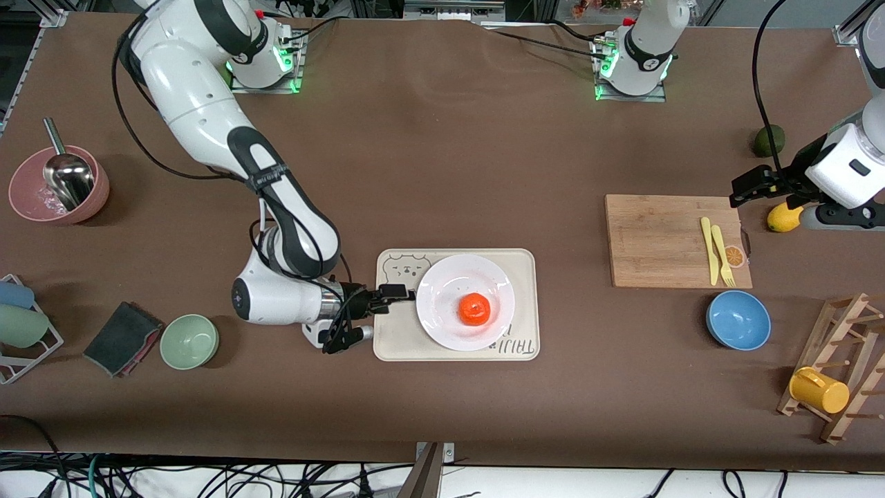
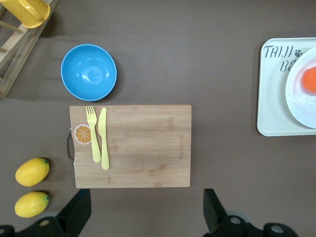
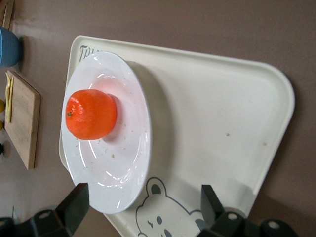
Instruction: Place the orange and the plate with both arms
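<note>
The cream tray (image 1: 394, 339) lies near the middle of the table and bears the white plate (image 1: 442, 290), with the orange (image 1: 474, 308) sitting in the plate's middle. The right gripper (image 1: 404, 293) is low over the tray's edge toward the right arm's end, just beside the plate's rim, fingers spread apart and holding nothing. The left gripper (image 1: 750, 187) waits over the table near the cutting board (image 1: 657, 238) at the left arm's end, its fingers also apart and empty.

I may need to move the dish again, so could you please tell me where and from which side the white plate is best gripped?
Grip the plate by its wide raised rim at the edge toward the right arm's end, where the open right pincer already sits. The orange fills the centre, and the tray leaves bare room beside that rim.
</note>
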Controlling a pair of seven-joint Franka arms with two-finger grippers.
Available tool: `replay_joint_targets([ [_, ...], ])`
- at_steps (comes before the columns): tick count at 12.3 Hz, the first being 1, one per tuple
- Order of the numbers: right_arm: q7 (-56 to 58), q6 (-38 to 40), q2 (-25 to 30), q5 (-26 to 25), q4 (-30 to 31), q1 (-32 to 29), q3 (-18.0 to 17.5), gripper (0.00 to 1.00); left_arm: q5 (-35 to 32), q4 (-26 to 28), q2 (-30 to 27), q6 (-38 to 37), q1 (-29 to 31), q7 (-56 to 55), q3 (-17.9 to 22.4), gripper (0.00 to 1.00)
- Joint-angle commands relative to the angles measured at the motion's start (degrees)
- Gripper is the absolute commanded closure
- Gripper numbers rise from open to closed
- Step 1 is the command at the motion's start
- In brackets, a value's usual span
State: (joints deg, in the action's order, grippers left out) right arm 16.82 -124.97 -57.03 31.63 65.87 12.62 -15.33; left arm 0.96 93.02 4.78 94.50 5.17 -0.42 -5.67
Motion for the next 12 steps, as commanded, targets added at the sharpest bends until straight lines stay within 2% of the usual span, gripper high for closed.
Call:
replay_joint_targets([
  [1,-0.91,2.97,5.33,-9.18,1.28,-0.23,0.91,0.0,0.62,-0.12,-0.12,-0.01,0.11,0.86,-0.13,0.0],
  [3,-0.91,7.78,7.62,-15.17,1.28,-0.32,3.8,0.0,0.62,-0.12,-0.12,-0.01,0.19,0.77,-0.13,0.0],
  [5,-0.82,16.73,11.13,-18.34,1.2,-0.32,9.76,0.0,0.62,-0.2,-0.12,-0.01,0.11,0.68,-0.13,0.0],
  [8,-0.64,27.56,17.71,-26.15,1.28,-0.41,17.5,0.0,0.54,-0.2,-0.12,-0.01,0.11,0.68,-0.13,0.0],
  [9,-0.56,30.02,20.26,-31.05,1.19,-0.23,19.18,0.0,0.62,-0.12,-0.12,-0.01,0.11,0.68,-0.13,0.0],
  [10,-0.9,31.44,22.64,-34.93,1.19,-0.4,19.28,0.0,0.62,-0.12,-0.12,-0.01,0.11,0.68,-0.22,0.0],
  [12,-0.65,32.76,28.61,-36.2,1.71,-0.49,20.86,0.0,0.54,-0.12,-0.12,-0.01,0.11,0.68,-0.22,0.0],
])
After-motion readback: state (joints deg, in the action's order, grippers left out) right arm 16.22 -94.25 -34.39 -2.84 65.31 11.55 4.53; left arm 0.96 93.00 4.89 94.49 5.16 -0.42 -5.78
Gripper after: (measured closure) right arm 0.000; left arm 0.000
